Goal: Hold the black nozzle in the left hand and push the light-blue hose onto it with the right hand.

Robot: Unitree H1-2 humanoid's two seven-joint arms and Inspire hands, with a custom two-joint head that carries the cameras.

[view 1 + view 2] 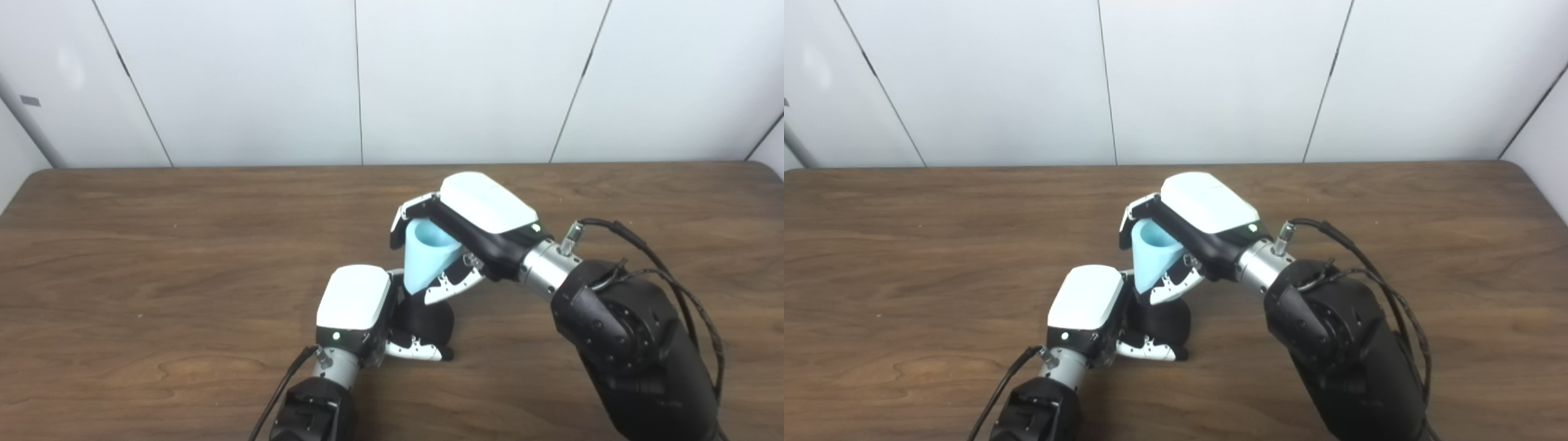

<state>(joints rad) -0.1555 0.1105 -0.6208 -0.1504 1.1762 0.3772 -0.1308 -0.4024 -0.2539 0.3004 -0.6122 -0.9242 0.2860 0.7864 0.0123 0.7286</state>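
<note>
I see white-shelled hands (354,298) (484,205), silver wrists (547,267), black forearms (637,343), black cables (686,294).

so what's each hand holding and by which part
Right hand grips the light-blue hose around its wide upper end; left hand holds the black nozzle by its side.

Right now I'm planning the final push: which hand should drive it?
Right hand: it grips the light-blue hose directly above the black nozzle, which the left hand braces.
</note>
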